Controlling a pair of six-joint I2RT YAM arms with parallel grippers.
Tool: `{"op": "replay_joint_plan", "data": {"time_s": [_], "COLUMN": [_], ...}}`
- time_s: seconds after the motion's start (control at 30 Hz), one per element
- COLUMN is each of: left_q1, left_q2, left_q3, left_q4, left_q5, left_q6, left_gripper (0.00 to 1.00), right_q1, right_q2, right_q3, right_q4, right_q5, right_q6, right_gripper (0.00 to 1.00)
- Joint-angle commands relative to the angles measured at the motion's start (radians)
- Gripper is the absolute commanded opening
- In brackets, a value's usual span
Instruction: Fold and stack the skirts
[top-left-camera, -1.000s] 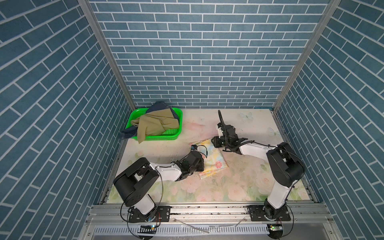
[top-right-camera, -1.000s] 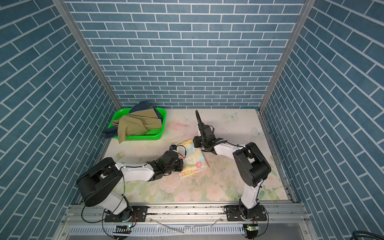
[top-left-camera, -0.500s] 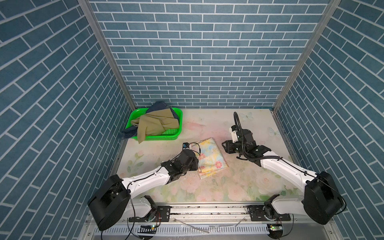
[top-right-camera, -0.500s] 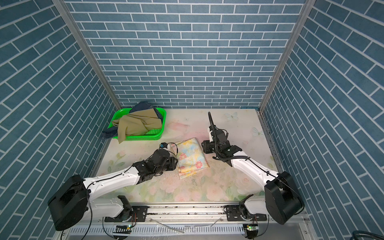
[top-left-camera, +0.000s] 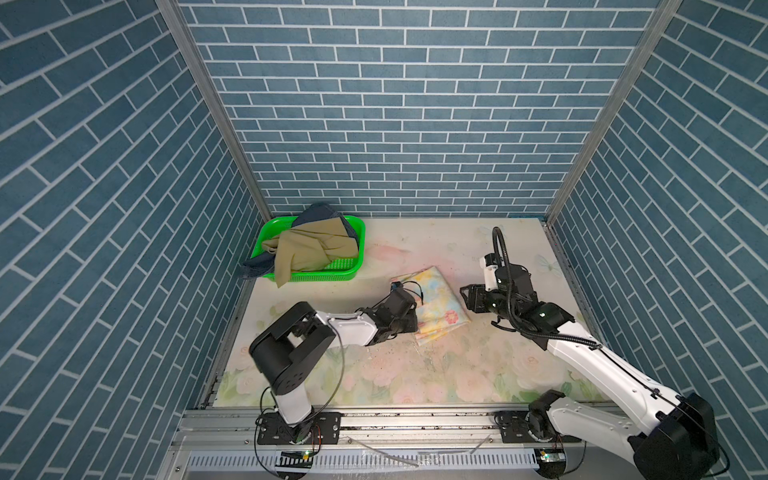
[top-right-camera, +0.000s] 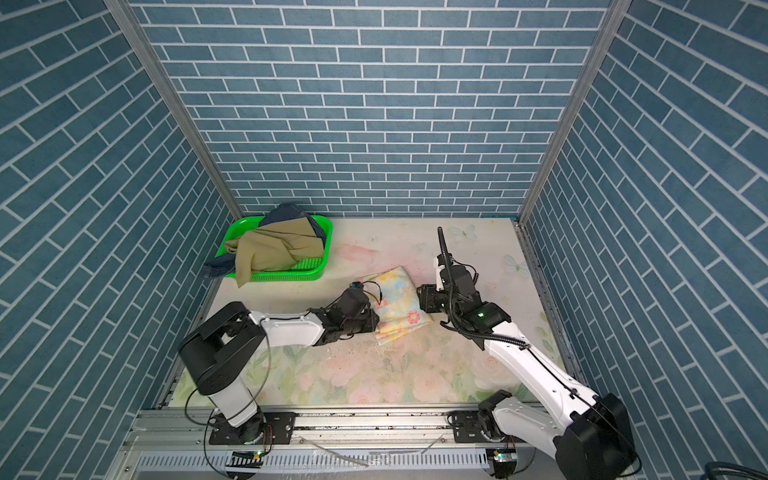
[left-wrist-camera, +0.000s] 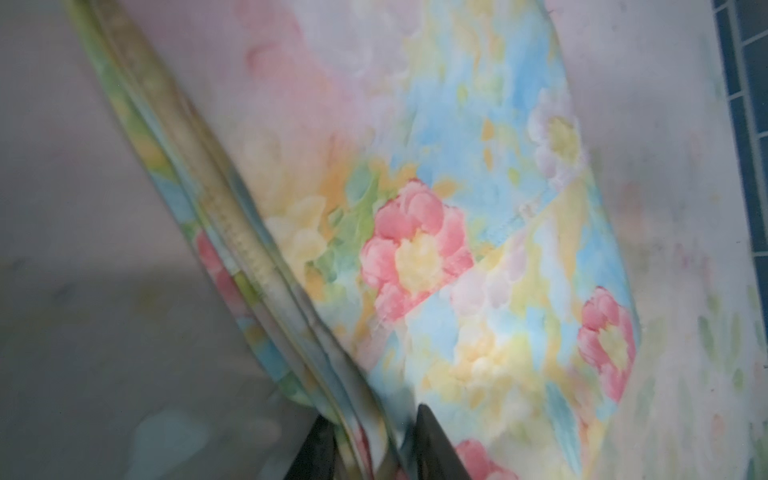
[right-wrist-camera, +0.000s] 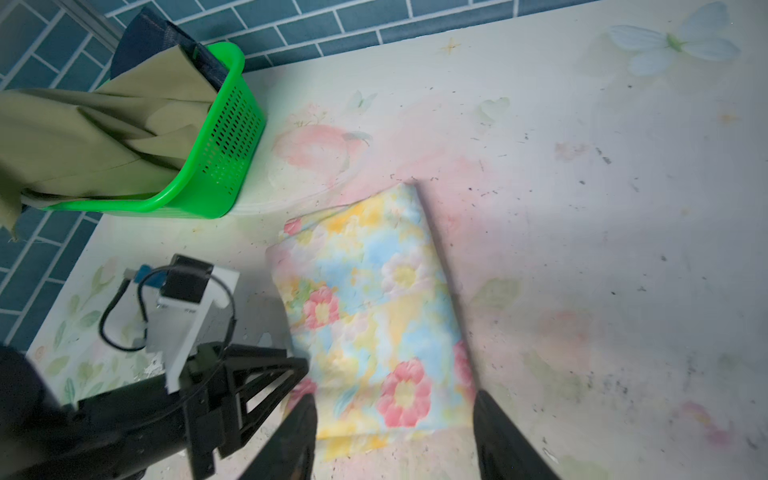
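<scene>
A folded floral skirt (top-left-camera: 438, 301) (top-right-camera: 399, 303) lies flat in the middle of the table. My left gripper (top-left-camera: 415, 325) (top-right-camera: 376, 327) is at its near left edge. In the left wrist view that gripper (left-wrist-camera: 372, 415) is part open around the stacked edge layers of the floral skirt (left-wrist-camera: 415, 249). My right gripper (top-left-camera: 466, 297) (top-right-camera: 422, 297) hovers at the skirt's right side; it (right-wrist-camera: 395, 440) is open wide, empty, over the floral skirt's (right-wrist-camera: 374, 291) end. An olive skirt (top-left-camera: 311, 253) (top-right-camera: 274, 249) (right-wrist-camera: 83, 137) and a denim skirt (top-left-camera: 320, 212) (top-right-camera: 286, 212) (right-wrist-camera: 158, 37) lie crumpled in the basket.
A green perforated basket (top-left-camera: 332, 275) (top-right-camera: 291, 275) (right-wrist-camera: 224, 137) stands at the back left corner, with cloth hanging over its left rim. Blue brick walls close three sides. The floral table (top-left-camera: 478, 374) has bare room in front and to the right.
My right gripper drew back from the skirt's far side to its right and opened wider. The left arm's elbow swung while its gripper stayed at the skirt's edge.
</scene>
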Motion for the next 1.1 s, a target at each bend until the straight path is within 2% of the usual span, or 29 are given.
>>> {"op": "replay_joint_plan", "data": {"time_s": [0.0,0.07,0.17,0.3,0.47,0.57,0.77,0.9,1.07], "left_q1": [-0.001,-0.001,0.0,0.028,0.054,0.091,0.239,0.289,0.305], "left_q2": [0.151,0.203,0.163,-0.033,-0.329,-0.498,-0.793,-0.863,-0.864], "left_q3": [0.161,0.245,0.271,0.154,0.011,-0.044,-0.179,-0.191,-0.193], "left_q4": [-0.003,-0.009,-0.038,-0.059,-0.216,-0.377,-0.514,-0.566,-0.56], "left_q5": [0.101,0.14,0.131,0.091,-0.016,-0.115,-0.141,-0.141,-0.118], "left_q6": [0.058,0.069,0.108,0.154,0.235,0.237,0.215,0.229,0.233], "left_gripper": [0.34,0.37,0.46,0.64,0.99,1.0,1.0,1.0,1.0], "right_q1": [-0.034,-0.053,-0.07,-0.07,0.014,0.08,0.155,0.173,0.182], "right_q2": [-0.049,-0.065,-0.075,-0.024,0.164,0.28,0.507,0.652,0.799], "right_q3": [-0.031,-0.031,-0.027,-0.003,0.095,0.148,0.259,0.343,0.454], "right_q4": [-0.066,-0.086,-0.11,-0.113,-0.132,-0.124,-0.11,-0.119,-0.136], "right_q5": [0.047,0.058,0.089,0.134,0.214,0.235,0.257,0.277,0.303], "right_q6": [0.006,-0.007,-0.034,-0.104,-0.19,-0.22,-0.293,-0.341,-0.378], "right_gripper": [0.6,0.6,0.62,0.66,0.69,0.71,0.74,0.77,0.79]}}
